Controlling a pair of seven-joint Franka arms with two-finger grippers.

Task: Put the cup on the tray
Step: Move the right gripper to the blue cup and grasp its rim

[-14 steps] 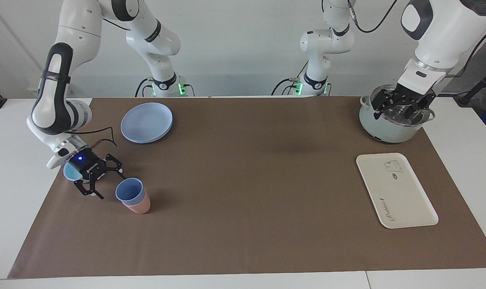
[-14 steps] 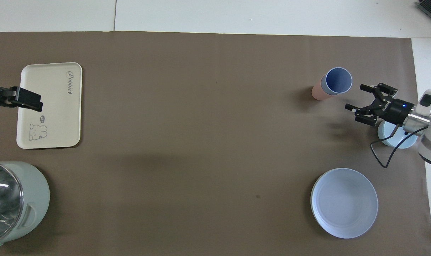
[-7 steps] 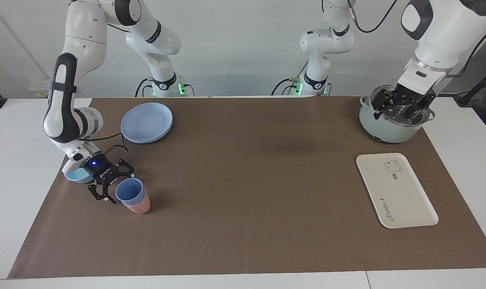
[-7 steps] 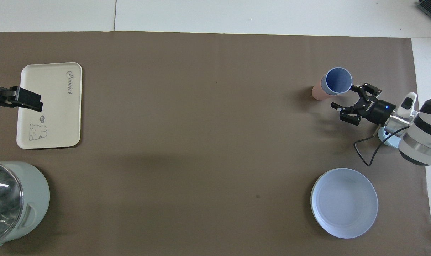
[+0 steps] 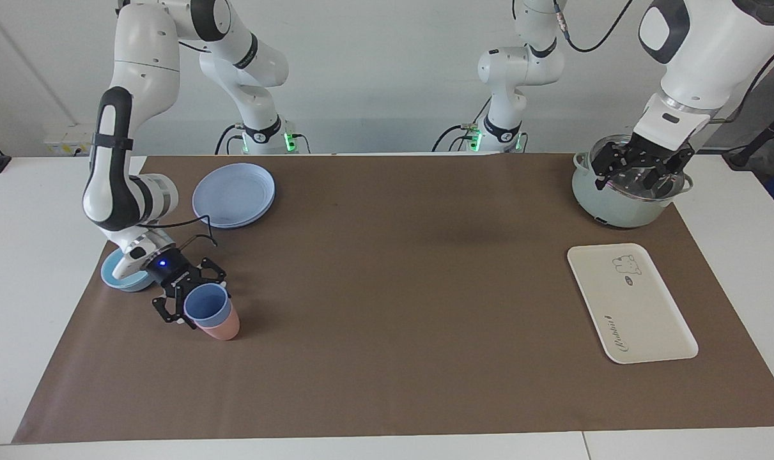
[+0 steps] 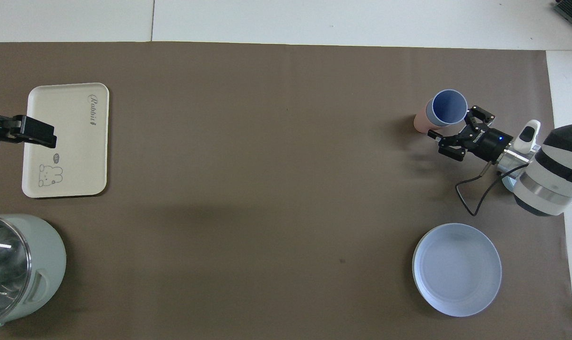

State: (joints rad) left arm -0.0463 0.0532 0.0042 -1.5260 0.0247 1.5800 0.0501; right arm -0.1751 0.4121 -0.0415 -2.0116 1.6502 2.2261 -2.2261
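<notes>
The periwinkle-blue cup (image 5: 206, 305) (image 6: 449, 107) stands upright, nested in a salmon-pink tumbler (image 5: 224, 329) (image 6: 420, 122), toward the right arm's end of the table. My right gripper (image 5: 195, 300) (image 6: 455, 123) is low and open right beside the cup, one finger on each side of the stack. I cannot tell whether it touches. The cream tray (image 5: 629, 300) (image 6: 66, 139) lies bare toward the left arm's end. My left gripper (image 5: 639, 171) (image 6: 30, 133) waits open high above the tray's edge, holding nothing.
A pale green pot (image 5: 620, 207) (image 6: 21, 269) stands nearer to the robots than the tray. Stacked round blue plates (image 5: 233, 195) (image 6: 456, 269) lie nearer to the robots than the cups. A low light-blue bowl (image 5: 119, 276) sits under the right wrist.
The right gripper has slid from beside the bowl toward the cup stack, and its open fingers now flank the cup. The left arm has not moved.
</notes>
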